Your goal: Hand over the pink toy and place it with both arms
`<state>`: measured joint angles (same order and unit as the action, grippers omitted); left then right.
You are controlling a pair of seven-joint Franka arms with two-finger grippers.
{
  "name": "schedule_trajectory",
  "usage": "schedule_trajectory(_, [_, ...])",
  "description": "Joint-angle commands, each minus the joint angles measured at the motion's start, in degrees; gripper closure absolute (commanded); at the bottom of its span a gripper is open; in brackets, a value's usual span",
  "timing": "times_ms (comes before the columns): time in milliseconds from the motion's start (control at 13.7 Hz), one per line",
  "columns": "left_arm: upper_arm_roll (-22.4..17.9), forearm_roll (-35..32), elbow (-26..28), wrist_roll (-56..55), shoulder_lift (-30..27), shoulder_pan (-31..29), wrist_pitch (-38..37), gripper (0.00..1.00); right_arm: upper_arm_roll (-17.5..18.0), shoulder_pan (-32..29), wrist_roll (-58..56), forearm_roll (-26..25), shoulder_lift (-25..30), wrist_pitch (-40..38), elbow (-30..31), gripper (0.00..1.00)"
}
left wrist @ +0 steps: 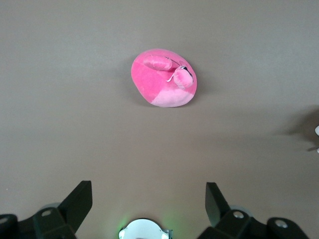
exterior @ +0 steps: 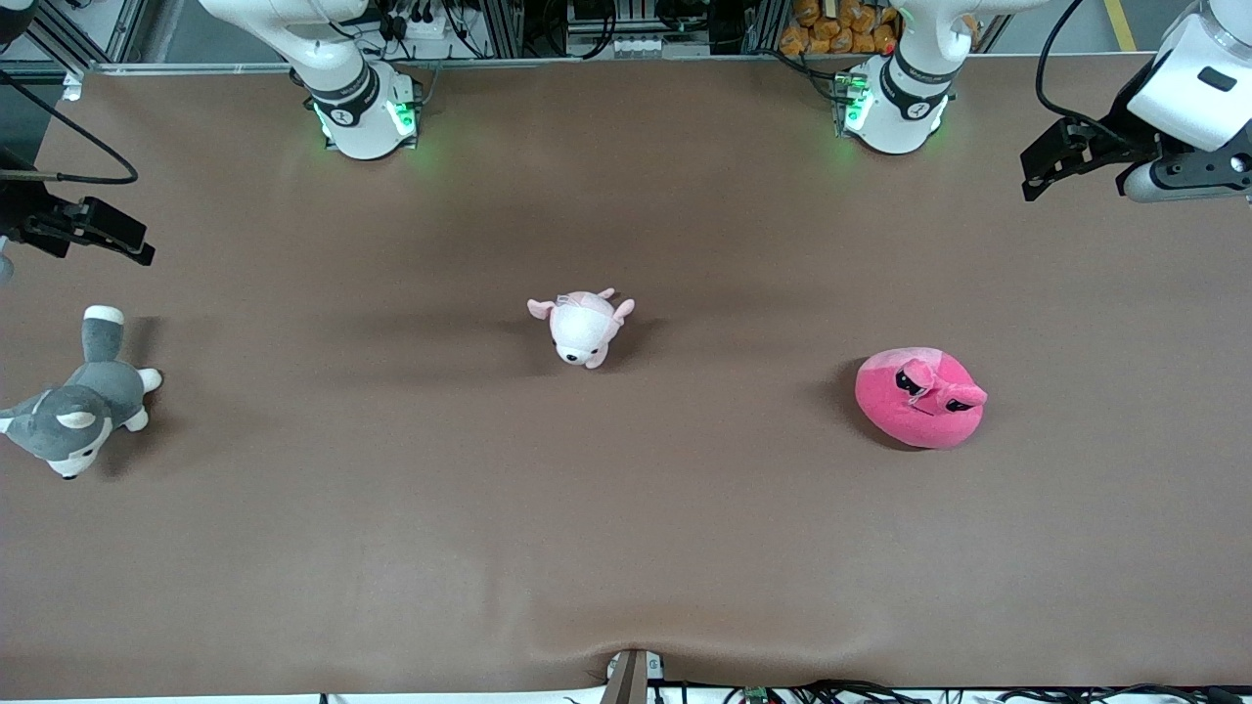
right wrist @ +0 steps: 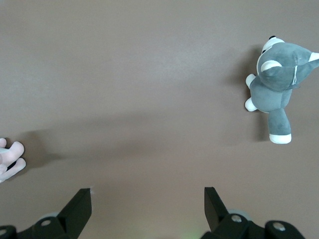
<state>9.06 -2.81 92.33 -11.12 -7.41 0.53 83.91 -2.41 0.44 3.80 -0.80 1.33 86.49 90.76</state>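
Observation:
The pink toy, a hot-pink round plush with floppy ears and black eye marks, lies on the brown table toward the left arm's end. It also shows in the left wrist view, well apart from the fingers. My left gripper is open and empty, up over the table's edge at the left arm's end. My right gripper is open and empty, up over the right arm's end of the table.
A small pale-pink-and-white plush lies mid-table; its paws show in the right wrist view. A grey-and-white plush dog lies at the right arm's end. The arm bases stand along the table's edge.

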Motion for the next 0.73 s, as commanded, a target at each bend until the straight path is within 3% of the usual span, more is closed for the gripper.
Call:
schedule_trajectory(0, [0.1, 0.8, -1.3, 1.5, 0.5, -0.1, -1.2, 0.0, 0.6, -0.5, -0.8, 1.1, 1.4, 0.8, 1.5, 0.0])
schedule_trajectory(656, [0.1, -0.1, -3.0, 1.3, 2.1, -0.4, -1.3, 0.0, 0.7, -0.3, -0.7, 1.1, 1.3, 0.8, 1.5, 0.0])
